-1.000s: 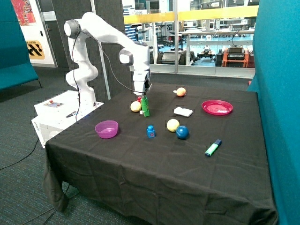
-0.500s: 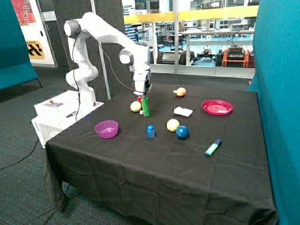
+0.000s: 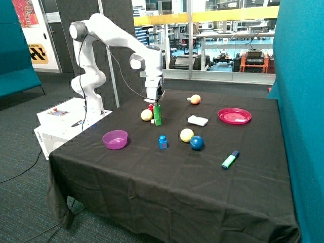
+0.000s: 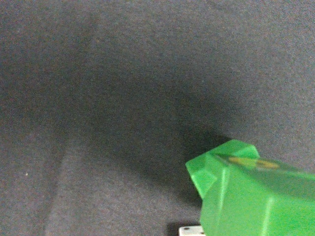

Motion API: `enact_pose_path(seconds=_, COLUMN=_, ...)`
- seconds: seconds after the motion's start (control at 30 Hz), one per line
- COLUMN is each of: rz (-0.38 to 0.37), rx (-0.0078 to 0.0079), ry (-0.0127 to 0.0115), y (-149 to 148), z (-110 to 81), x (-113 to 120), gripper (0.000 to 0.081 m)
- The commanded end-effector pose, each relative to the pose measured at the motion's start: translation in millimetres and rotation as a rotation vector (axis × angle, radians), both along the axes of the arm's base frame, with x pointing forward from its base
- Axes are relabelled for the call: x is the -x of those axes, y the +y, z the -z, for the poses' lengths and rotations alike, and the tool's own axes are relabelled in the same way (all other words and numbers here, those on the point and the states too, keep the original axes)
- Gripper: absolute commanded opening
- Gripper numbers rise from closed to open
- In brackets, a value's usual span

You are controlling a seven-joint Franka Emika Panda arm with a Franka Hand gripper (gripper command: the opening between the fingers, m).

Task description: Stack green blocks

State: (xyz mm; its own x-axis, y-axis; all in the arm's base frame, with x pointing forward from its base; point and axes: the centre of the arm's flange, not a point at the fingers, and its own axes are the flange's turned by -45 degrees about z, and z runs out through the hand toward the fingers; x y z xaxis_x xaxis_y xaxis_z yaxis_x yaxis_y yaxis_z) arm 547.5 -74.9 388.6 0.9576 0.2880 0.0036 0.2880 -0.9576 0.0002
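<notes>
We see the white arm's claw [image 3: 156,100] directly over the upright column of small bright green plastic bricks [image 3: 158,115], which stands stacked on the black-clothed bench [image 3: 167,172] just beside a yellow ball [image 3: 146,115]. We cannot tell whether the claw is open or gripping the top brick. In the wrist view the green bricks [image 4: 251,191] fill one corner, above dark cloth

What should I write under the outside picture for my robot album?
A white robot arm's gripper sits over a tall stack of green blocks on a black table.
</notes>
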Motion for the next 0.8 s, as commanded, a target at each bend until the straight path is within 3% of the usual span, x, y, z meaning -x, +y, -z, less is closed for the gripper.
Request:
enact_pose_path(seconds=0.0, rz=0.008, rx=0.0009, ry=0.0035, y=-3, z=-1.4, x=-2, gripper=0.0808)
enact_pose_path(seconds=0.43, rz=0.021, rx=0.0008, ry=0.0035, y=-9, z=-1.4, x=1, gripper=0.0808)
enact_pose_path(seconds=0.77, rz=0.007, rx=0.0009, ry=0.0035, y=-22, z=-21.6, x=15, gripper=0.0808)
